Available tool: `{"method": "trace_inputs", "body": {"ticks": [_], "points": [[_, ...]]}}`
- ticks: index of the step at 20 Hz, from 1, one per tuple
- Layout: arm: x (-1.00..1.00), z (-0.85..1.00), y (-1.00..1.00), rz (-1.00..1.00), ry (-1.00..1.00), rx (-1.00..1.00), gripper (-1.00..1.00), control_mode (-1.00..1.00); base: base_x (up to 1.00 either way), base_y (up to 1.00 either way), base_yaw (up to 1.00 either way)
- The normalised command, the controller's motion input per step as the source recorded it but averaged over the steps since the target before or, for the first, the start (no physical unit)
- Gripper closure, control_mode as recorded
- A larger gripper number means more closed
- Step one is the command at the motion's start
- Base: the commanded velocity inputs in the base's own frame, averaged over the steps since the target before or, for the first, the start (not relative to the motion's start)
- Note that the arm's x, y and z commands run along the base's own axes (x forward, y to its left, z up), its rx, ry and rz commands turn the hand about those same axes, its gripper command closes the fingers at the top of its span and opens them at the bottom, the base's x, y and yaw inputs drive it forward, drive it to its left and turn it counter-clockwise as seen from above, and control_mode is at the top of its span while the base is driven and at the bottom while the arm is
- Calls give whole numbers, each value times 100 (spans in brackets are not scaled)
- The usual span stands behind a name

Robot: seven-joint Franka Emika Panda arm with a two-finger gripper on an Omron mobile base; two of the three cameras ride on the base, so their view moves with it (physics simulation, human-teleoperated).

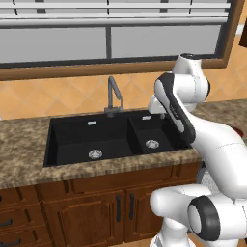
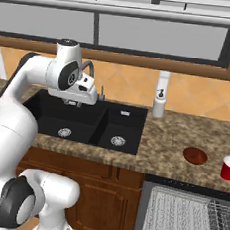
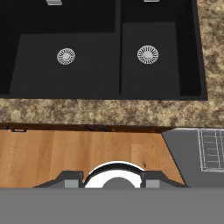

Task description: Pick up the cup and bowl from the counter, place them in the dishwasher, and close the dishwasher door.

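**Pincer Hung Over the Sink, Both Dishes Well Off to Its Right**

Plainly, nothing had been picked up yet. At the left of the scene the black double sink [image 2: 86, 121] sat sunk in the counter [image 2: 169, 142], and the pincer [image 2: 72, 102] hung above its left basin, pointing down; the hand view looked straight onto the two drains. Only the finger tips [image 3: 72, 180] showed at the bottom of that view, with nothing between them, and the jaws stood parted.

Moving right, a white soap bottle [image 2: 159, 103] stood at the back of the counter past the sink, clear of a straight path along the front. Further right lay the bowl [image 2: 195, 155], flat and round with no long axis to match, and just beyond it, near the edge of the right base view, the cup [image 2: 229, 168] stood upright, mouth up. The two sat near each other but apart.

So the reach would probably run rightward from the pincer, bowl first as the nearer piece. Bare counter lay between sink and bowl. Below them the dishwasher [image 2: 186, 218] showed its wire rack, door apparently down.
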Motion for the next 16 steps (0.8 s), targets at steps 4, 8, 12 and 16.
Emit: {"method": "trace_inputs", "body": {"ticks": [4,8,12,16], "points": [[-41,0,0,0,-1,0,-100,-100,0,0,0],[-93,-3,0,-4,0,0,-100,-100,0,0,0],[-70,-14,0,-5,0,0,-100,-100,0,0,0],[-59,-21,0,-3,0,0,-100,-100,0,0,0]]}}
